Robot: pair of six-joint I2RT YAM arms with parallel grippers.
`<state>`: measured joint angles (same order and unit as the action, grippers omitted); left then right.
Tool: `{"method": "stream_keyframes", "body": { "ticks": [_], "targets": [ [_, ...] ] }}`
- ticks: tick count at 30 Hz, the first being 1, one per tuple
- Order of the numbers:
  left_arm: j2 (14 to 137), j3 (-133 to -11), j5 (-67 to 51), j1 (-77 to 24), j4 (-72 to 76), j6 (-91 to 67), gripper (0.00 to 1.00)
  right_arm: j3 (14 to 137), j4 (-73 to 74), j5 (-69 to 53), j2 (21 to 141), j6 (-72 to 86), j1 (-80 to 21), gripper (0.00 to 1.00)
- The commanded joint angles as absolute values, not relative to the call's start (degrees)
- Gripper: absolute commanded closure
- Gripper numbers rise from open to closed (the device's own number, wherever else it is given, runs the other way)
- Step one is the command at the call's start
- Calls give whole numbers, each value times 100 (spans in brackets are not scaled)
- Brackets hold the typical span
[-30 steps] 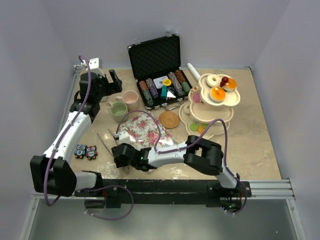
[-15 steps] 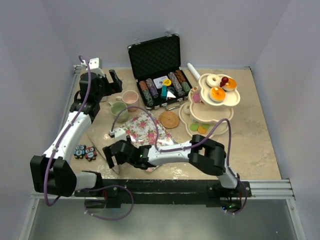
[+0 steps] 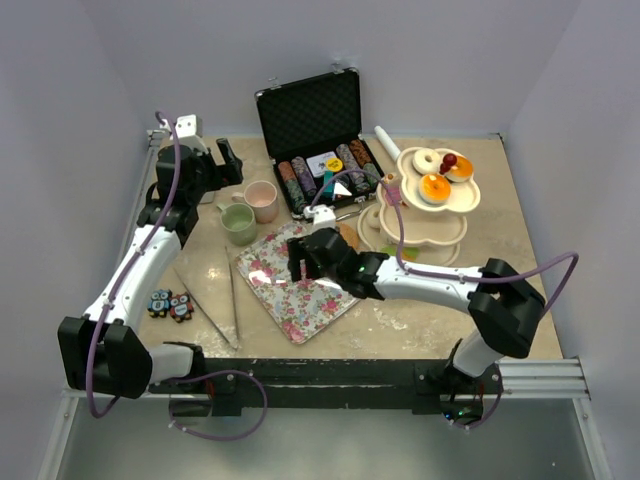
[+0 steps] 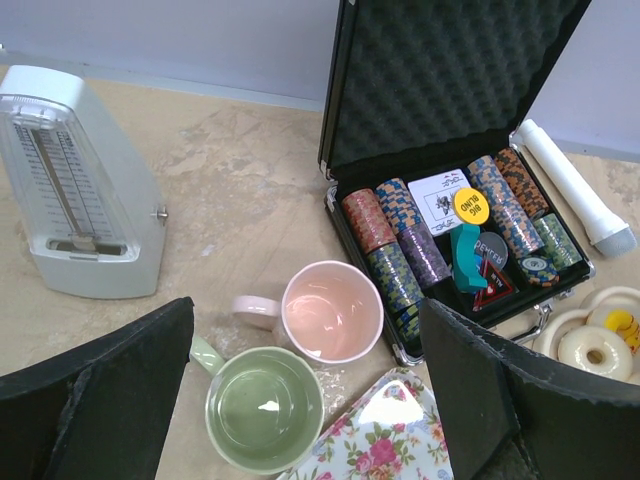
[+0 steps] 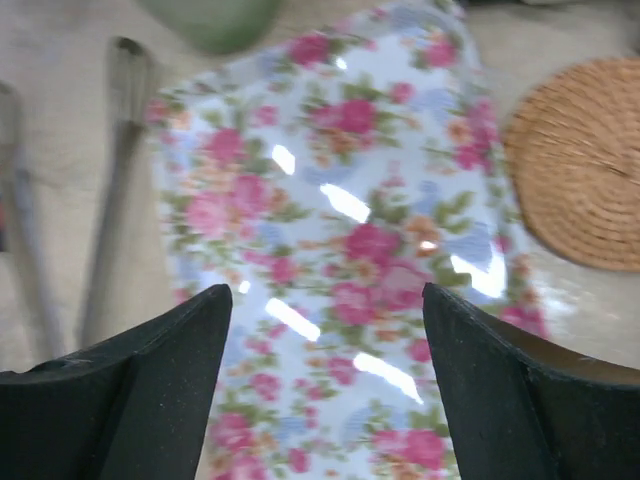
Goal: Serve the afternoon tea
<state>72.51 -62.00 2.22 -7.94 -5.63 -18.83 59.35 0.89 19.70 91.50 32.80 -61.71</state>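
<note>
Right gripper (image 3: 298, 260), wide and empty, has swung right over the floral rectangular tray (image 3: 305, 292), its own view blurred; left gripper (image 4: 305, 310) gapes above pink cup (image 4: 333, 312) and green cup (image 4: 264, 409), cream scalloped three-tier stand (image 3: 440, 228) well apart, rightward.

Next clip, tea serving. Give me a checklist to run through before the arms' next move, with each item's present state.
1. Left gripper open, empty: ok.
2. Right gripper open, empty, above the tray: ok.
3. Pink cup and green cup upright, side by side: ok.
4. Stand upright, treats on top tier: ok.
5. Bottom tier contents: cannot tell, upper tiers cover most of it.
</note>
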Motion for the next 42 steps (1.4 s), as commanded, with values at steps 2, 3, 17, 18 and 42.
{"method": "stream_keyframes", "body": {
  "ticks": [2, 3, 17, 18, 42],
  "targets": [
    [7154, -6240, 264, -809, -439, -1775, 1, 5213, -132, 1256, 8956, 2795, -5538, 23],
    [7180, -6240, 238, -809, -439, -1784, 1, 5160, -132, 1292, 8939, 2795, -5468, 24],
    [7251, -6249, 88, -809, -422, -1828, 1, 4948, -316, 1767, 9272, 2523, -4940, 28],
    [7251, -6249, 79, -809, -431, -1828, 1, 4957, -351, 1723, 9342, 2522, -4922, 30],
    [7251, -6275, 26, -809, -431, -1863, 2, 5905, -255, 765, 10528, 3304, -6082, 44]
  ]
}}
